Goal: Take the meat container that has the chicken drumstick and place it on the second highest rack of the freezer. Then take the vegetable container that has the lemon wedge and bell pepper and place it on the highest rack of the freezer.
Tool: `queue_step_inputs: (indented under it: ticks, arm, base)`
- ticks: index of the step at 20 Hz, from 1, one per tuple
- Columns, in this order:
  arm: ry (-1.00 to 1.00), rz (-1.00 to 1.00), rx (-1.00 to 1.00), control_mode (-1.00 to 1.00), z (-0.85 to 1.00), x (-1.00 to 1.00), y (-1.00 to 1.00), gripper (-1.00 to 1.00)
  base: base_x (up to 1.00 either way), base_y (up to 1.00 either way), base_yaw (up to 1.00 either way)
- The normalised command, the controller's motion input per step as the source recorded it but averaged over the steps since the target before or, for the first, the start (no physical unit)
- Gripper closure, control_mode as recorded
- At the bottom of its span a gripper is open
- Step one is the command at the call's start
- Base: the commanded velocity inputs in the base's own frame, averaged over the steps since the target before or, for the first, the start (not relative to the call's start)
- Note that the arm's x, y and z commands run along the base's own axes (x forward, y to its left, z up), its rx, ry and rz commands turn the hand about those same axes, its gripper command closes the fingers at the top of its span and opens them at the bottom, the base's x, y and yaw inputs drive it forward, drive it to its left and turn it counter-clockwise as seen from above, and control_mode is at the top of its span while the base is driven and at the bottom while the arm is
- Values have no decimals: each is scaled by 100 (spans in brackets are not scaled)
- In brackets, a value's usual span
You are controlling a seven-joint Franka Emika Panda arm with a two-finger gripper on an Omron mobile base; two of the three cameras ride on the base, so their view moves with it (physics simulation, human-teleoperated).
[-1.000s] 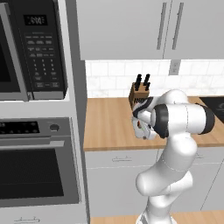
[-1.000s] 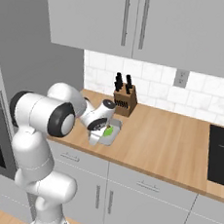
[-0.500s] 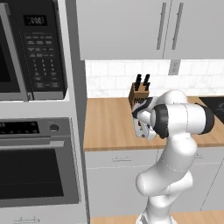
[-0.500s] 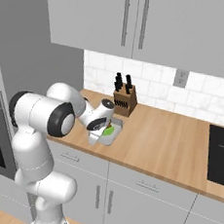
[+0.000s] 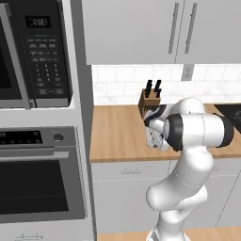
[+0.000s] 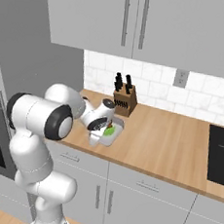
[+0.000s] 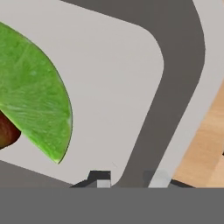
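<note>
1. Hand view: fingertips [image 7: 101, 177] drawn close together either side of the vegetable container's rim [image 7: 175, 87], apparently clamped on that wall; a second ago set wide apart.
2. Just beyond the tips: pale tray floor, the lemon wedge [image 7: 30, 87] lying bright green on it, a sliver of the bell pepper [image 7: 6, 131] tucked under the wedge's edge.
3. Right base view: hand [image 6: 103, 125] down at the near edge of the vegetable container [image 6: 107, 135], which sits flat on the worktop [image 6: 165, 139] in front of the knife block [image 6: 124, 97]; not lifted yet.
4. Left base view: hand [image 5: 151, 136] low beside the knife block [image 5: 149, 101], tray mostly hidden behind the arm.
5. Judged meaning: grasp just made on the vegetable tray, lift and carry to the freezer's highest rack next.
</note>
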Motion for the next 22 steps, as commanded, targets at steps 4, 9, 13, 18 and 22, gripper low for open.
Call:
queue_step_inputs:
  ticks: [4, 9, 13, 18, 22]
  arm:
    - [-2, 39, -1, -100, 42, -53, -1, 100]
    - [-5, 46, -7, -100, 78, -65, 0, 100]
    - [-2, 45, -12, -100, 97, -52, 0, 100]
    - [-1, 45, -9, -100, 96, -50, 0, 100]
    - [-5, 43, -2, -100, 81, -62, 0, 100]
  base:
    - [0, 0, 0]
    - [0, 0, 0]
    - [0, 0, 0]
    - [0, 0, 0]
    - [0, 0, 0]
